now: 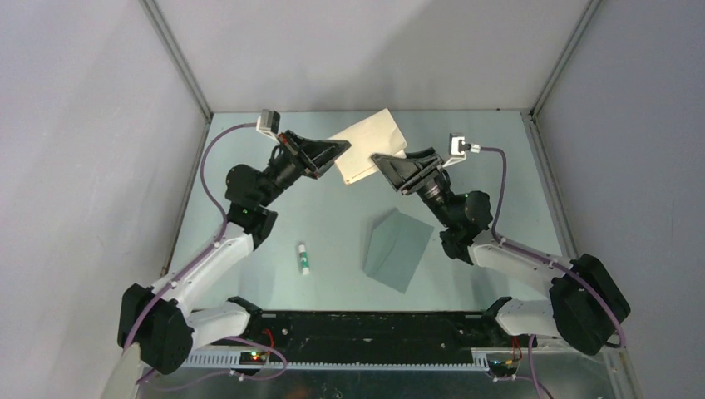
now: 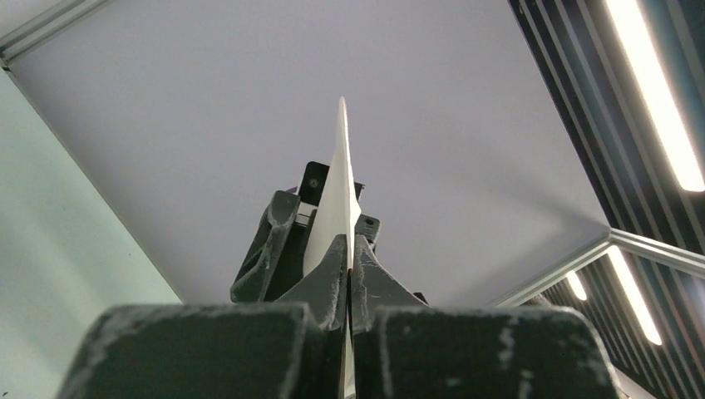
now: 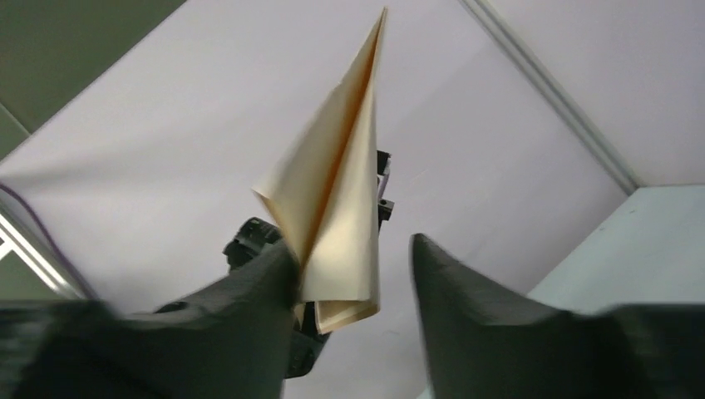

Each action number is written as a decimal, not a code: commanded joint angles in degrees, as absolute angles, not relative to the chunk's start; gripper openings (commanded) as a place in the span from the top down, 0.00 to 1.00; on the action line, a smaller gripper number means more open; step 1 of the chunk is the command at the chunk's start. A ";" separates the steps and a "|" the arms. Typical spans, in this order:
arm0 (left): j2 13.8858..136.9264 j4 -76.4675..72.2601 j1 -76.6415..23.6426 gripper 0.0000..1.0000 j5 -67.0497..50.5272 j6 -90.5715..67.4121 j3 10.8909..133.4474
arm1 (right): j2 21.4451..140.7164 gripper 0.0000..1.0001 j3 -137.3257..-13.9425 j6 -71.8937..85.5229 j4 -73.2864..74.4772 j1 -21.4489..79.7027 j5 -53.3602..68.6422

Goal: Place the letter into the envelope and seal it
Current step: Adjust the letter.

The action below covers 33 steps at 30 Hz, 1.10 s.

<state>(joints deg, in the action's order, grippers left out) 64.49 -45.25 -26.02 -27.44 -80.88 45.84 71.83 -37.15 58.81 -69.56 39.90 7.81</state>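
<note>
The folded letter is held up in the air over the far part of the tabletop, well apart from the envelope, which is laid flat nearer the arm bases. The left pincer is clamped shut on one edge of the letter, the sheet being seen edge-on between its fingers in the left wrist view. The right pincer is set around the opposite edge with its jaws apart: one finger is touched by the paper and a clear gap is left to the other, so no grip is made by it yet. The step in hand is judged to be a regrasp of the letter ahead of insertion. Next, a firm closing of the right pincer is called for before any release by the left. Whether the envelope's flap is open cannot be told, and the letter's border is not made out. A green-capped white stick, probably glue, is seen lying apart from the envelope
</note>
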 commanded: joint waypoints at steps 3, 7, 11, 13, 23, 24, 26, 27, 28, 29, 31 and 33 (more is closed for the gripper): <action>62.05 -43.85 -26.09 1.00 -28.41 -78.19 46.44 | 73.75 0.64 -40.16 60.41 -75.58 39.17 8.64; 61.74 -42.41 -26.07 1.00 -28.58 -77.33 46.09 | 73.61 0.95 -40.14 62.27 -74.64 37.97 8.34; 61.51 -38.44 -25.98 0.70 -29.28 -75.56 46.41 | 71.04 1.00 -40.17 65.37 -64.38 35.05 9.06; 61.00 -30.49 -25.18 0.31 -30.04 -71.08 48.91 | 67.78 1.00 -40.17 66.87 -54.05 31.81 10.66; 60.93 10.93 -25.50 0.00 -19.32 -44.81 54.28 | 47.46 1.00 -45.52 42.53 8.78 12.52 22.19; 62.78 10.96 -25.84 0.00 -19.94 -44.38 52.92 | 47.06 1.00 -46.27 39.83 11.82 9.81 25.02; 66.24 11.84 -27.36 0.02 -21.25 -42.30 51.92 | 46.17 1.00 -47.18 36.05 20.69 6.55 27.71; 67.79 13.73 -28.99 0.07 -21.46 -39.91 52.07 | 45.58 1.00 -47.45 34.81 25.39 5.83 28.27; 70.72 14.86 -29.92 0.10 -21.54 -38.28 52.92 | 45.25 1.00 -47.79 33.05 27.37 4.69 28.84; 74.04 17.05 -31.78 0.13 -21.82 -35.59 54.10 | 44.51 1.00 -47.89 32.39 30.51 4.23 29.07; 78.78 19.03 -34.55 0.17 -23.28 -32.42 55.71 | 43.63 1.00 -47.93 31.25 33.27 3.11 29.84; 83.55 21.03 -37.08 0.19 -23.25 -29.66 57.57 | 43.17 1.00 -47.98 30.72 34.36 2.24 31.20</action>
